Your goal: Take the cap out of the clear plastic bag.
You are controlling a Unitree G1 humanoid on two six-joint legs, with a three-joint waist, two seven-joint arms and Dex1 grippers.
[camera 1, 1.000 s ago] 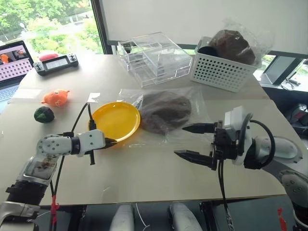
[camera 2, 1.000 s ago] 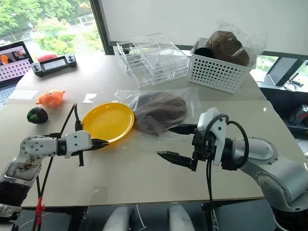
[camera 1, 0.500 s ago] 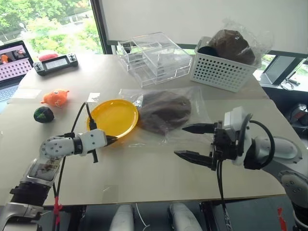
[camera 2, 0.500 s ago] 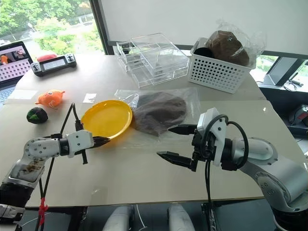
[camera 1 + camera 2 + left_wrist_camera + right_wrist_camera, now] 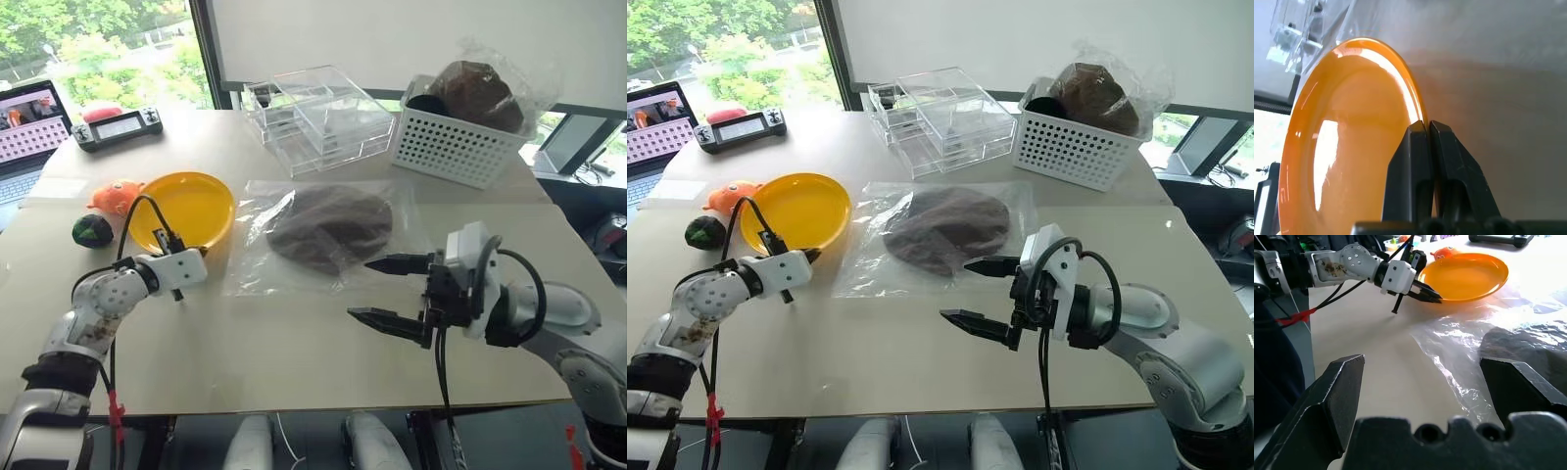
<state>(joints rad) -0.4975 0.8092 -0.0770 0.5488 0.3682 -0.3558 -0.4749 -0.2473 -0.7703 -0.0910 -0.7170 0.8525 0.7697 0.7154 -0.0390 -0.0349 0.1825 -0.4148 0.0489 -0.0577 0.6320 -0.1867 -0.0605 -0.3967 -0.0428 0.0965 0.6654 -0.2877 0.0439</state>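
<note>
Yellow plate now clear of cap, dragged leftward by pinching left claw (image 5: 201, 260); right claw (image 5: 382, 292) agape.

arms: silver-white shells | tools: black pointed fingers (image 5: 392, 292) | cables: black | tag: red

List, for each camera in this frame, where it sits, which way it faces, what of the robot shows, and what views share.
Head stereo pair: looks down over the table; both arms show.
Left wrist: looks along the shut left end effector at the yellow plate rim.
Right wrist: looks between the open right end effector across the clear plastic bag with the cap.
Shared: the plate, and the left end effector in the right wrist view.
</note>
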